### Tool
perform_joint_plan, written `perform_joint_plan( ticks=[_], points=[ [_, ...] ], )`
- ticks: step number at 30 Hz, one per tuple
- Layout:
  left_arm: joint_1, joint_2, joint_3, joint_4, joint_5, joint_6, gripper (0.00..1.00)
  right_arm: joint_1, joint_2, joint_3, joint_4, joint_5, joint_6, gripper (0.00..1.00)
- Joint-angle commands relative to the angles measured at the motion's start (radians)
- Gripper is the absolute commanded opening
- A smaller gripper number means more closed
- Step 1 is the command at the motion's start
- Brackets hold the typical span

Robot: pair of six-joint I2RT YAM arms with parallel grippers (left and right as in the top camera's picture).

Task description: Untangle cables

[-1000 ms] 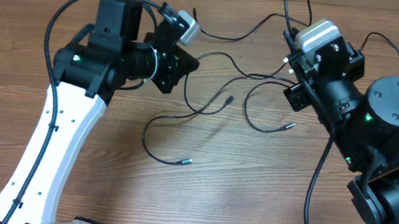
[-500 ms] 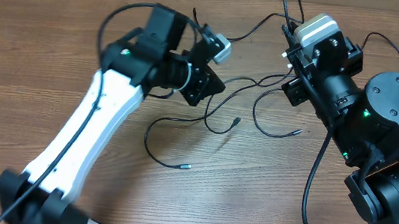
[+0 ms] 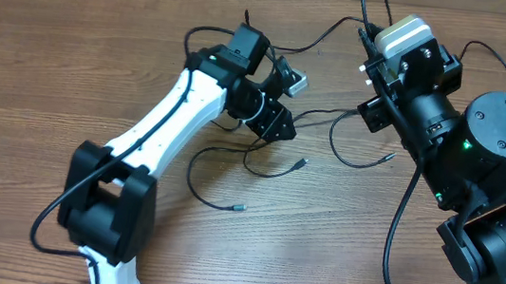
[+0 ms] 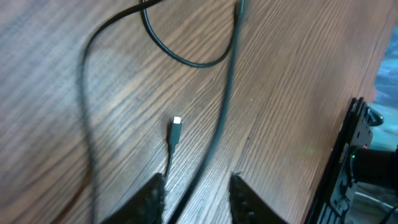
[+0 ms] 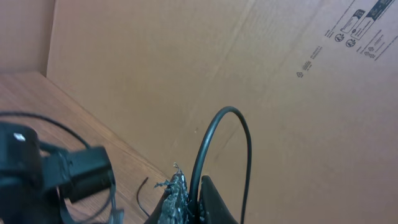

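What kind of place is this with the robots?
Probably a robot testing lab: a left arm and right arm over a wooden table, loose black cables, and a cardboard panel as backdrop.

Table (image 3: 41, 70) matt grained wood; cables (image 4: 224, 112) smooth black sheath; plug tip (image 4: 177, 121) silvery metal; wall (image 5: 155, 74) brown cardboard

Open passage is offered over the table (image 3: 33, 60) at its left and near side. The centre is crossed by loose cables (image 3: 298, 165) and flanked by the left arm (image 3: 163, 132) and the right arm (image 3: 490, 159). The far edge is closed by a cardboard wall (image 5: 124, 74).
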Motion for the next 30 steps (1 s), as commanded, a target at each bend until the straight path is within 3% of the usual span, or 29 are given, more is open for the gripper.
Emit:
perform_joint_plan(
  ticks=[1, 6, 10, 12, 17, 30],
  points=[
    [-0.030, 0.032, 0.016, 0.008, 0.005, 0.002, 0.39, 0.002, -0.005, 0.024, 0.010, 0.002, 0.003, 0.04],
    [-0.069, 0.037, 0.016, 0.027, 0.001, 0.018, 0.46, 0.002, -0.005, 0.024, 0.010, 0.002, 0.003, 0.04],
    [-0.095, 0.037, 0.016, 0.079, -0.009, 0.016, 0.63, 0.002, -0.005, 0.024, 0.010, 0.002, 0.024, 0.04],
    [-0.105, 0.038, 0.016, 0.107, -0.042, 0.009, 0.81, 0.002, -0.005, 0.024, 0.009, -0.002, 0.029, 0.04],
    [-0.118, 0.038, 0.016, 0.163, -0.130, -0.032, 0.93, 0.002, -0.005, 0.024, 0.010, -0.001, 0.029, 0.04],
    [-0.106, 0.030, 0.016, 0.201, -0.145, -0.006, 1.00, 0.002, -0.005, 0.024, 0.027, 0.001, 0.027, 0.04]
  ],
)
